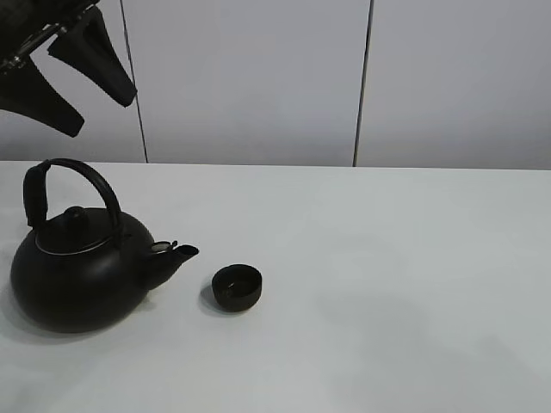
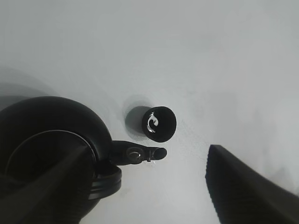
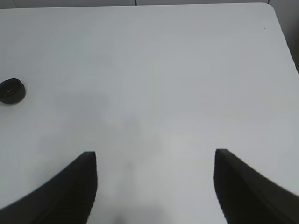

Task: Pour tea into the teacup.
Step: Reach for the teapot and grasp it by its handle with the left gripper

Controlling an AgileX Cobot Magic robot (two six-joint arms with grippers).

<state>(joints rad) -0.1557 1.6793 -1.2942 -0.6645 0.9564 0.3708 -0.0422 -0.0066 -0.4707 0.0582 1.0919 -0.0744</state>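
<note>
Mia: Where is the teacup (image 1: 237, 286)?

Ben: It sits on the white desk (image 1: 387, 284), right way up, just beside the big black kettle (image 1: 77, 275). The two do not touch.

Mia: What is in the cup?

Ben: The inside looks dark. The left wrist view shows a small bright shine in it. One cannot tell if that is a drink or just light on the bottom.

Mia: And the kettle?

Ben: It stands upright on the desk. Its lid (image 1: 76, 234) is on, so what is inside stays hidden. Its arched handle (image 1: 82, 172) stands up over the lid. Its spout (image 1: 176, 255) points toward the teacup, and the tip is near the cup but not over it.

Mia: What does the left gripper (image 1: 99, 114) do?

Ben: It hangs high above the kettle, well apart from the handle. Its two black fingers are spread wide, and they hold nothing.

Mia: And the right gripper (image 3: 155, 156)?

Ben: Only its own wrist view shows it. Its fingers are spread apart too, with nothing between them. Under it there is only bare desk. The teacup shows small at the side of that view, well apart from the fingers.
</note>
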